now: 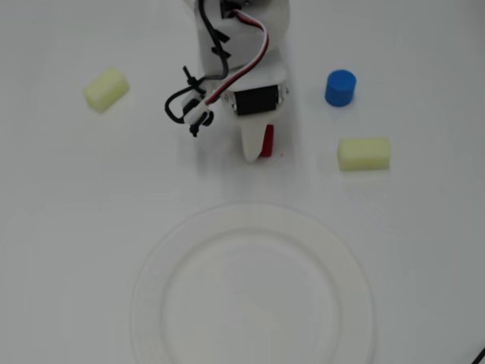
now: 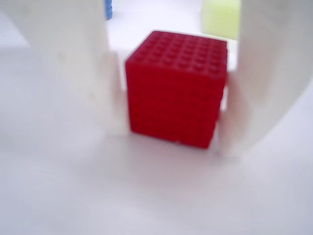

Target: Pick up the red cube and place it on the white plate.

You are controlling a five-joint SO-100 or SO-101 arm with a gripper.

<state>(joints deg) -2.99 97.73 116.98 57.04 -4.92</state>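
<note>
With the end effector clamped on the red cube resting on the table, a blue cylinder and yellow block sit off to the right in the overhead view, leaving bare room toward the white plate.

From overhead, the end effector hides most of the cube; the plate runs off the bottom edge.

This looks like a hobby or lab test bench: a bare white table under even light, with a small arm trailing loose red, white and black wires. Foam blocks and a plate are laid out like practice props (nothing homely about them).
</note>
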